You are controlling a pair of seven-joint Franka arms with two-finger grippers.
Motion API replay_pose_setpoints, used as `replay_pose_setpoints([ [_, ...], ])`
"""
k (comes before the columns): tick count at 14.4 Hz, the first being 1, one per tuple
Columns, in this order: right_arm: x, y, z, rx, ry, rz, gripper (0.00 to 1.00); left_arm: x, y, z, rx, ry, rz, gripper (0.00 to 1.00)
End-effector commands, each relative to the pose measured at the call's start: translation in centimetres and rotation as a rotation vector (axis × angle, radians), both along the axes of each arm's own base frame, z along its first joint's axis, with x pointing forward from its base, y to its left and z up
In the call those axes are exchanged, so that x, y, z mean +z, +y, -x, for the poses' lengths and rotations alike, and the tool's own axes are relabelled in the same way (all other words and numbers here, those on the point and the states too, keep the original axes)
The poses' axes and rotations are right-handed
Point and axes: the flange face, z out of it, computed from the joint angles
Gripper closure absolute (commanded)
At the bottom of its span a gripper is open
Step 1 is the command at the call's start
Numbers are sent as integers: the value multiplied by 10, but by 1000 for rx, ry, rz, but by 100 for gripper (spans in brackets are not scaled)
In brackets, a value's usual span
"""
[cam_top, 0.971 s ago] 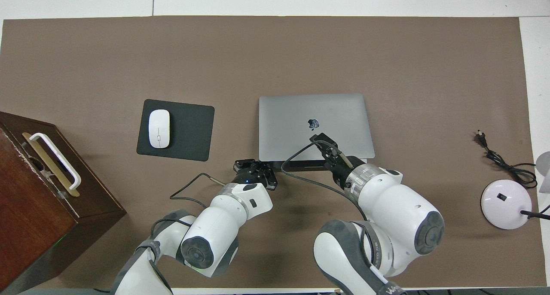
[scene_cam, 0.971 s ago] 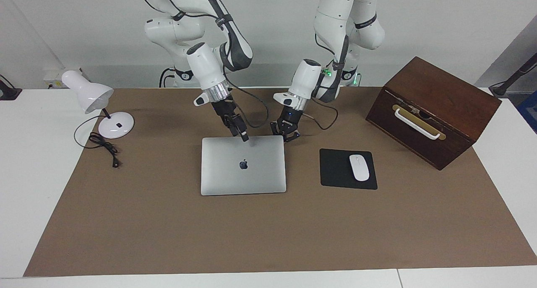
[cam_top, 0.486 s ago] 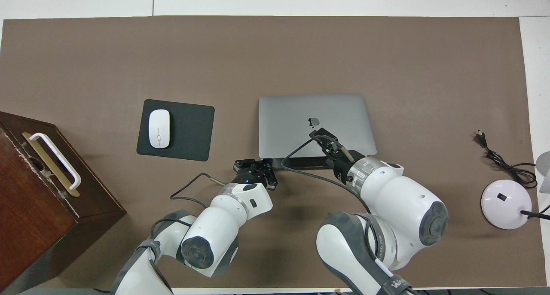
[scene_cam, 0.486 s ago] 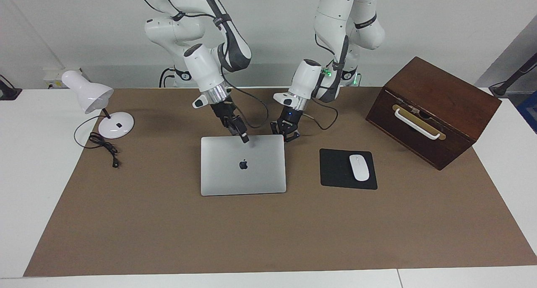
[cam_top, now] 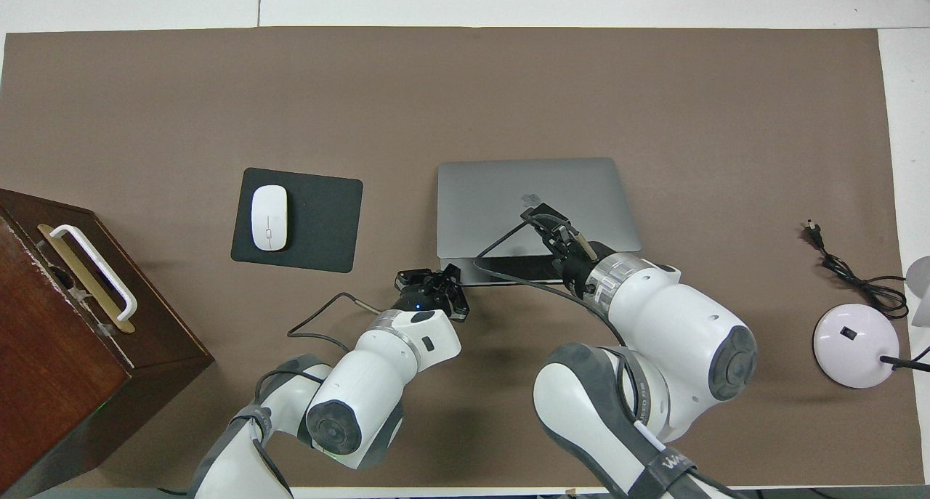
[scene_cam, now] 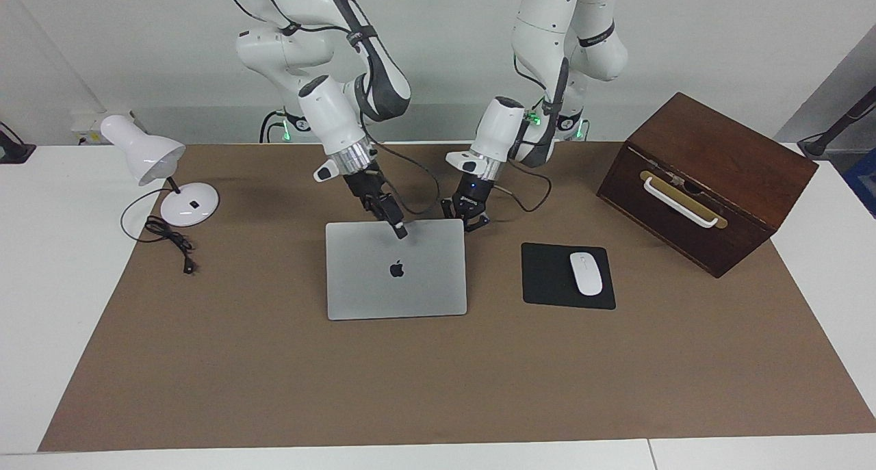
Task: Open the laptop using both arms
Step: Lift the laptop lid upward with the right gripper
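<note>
The silver laptop lies mid-table, apple logo up. Its lid edge nearest the robots is lifted a little, so a dark strip of the base shows under the lid. My right gripper is wide open at that lifted lid edge near its middle, also seen from above. My left gripper is low at the laptop's corner nearest the robots, toward the left arm's end, with its fingertips together. From above, the left gripper sits right at the base's corner, holding nothing.
A black mouse pad with a white mouse lies beside the laptop toward the left arm's end. A brown wooden box stands past the pad at that end. A white desk lamp and its cord sit at the right arm's end.
The right gripper has risen and drawn the lid's near edge up with it, so the gap over the base has widened. The left gripper has stayed at the corner.
</note>
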Motion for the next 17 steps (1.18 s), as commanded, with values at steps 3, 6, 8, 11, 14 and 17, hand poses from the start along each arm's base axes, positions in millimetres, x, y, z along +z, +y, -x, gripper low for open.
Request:
replay_pose_setpoints([
  [3,-2,-8,-29,-3,-20,-13,2,-24,0,-6,23,17,-24,100],
  [6,-3,-11,-39,12,-27,-10,2,-24,1,-6,24,17,-24,100],
  [8,0,-11,-46,17,-17,-26,2,-24,1,-6,24,17,-24,100],
  [11,10,-12,-61,25,-31,-45,1,-24,1,-6,24,17,-24,100],
  [14,11,-12,-62,23,-29,-50,2,-24,2,-7,27,18,-24,100],
  [17,21,0,-66,49,-15,-80,2,-24,2,-7,27,18,-24,100],
])
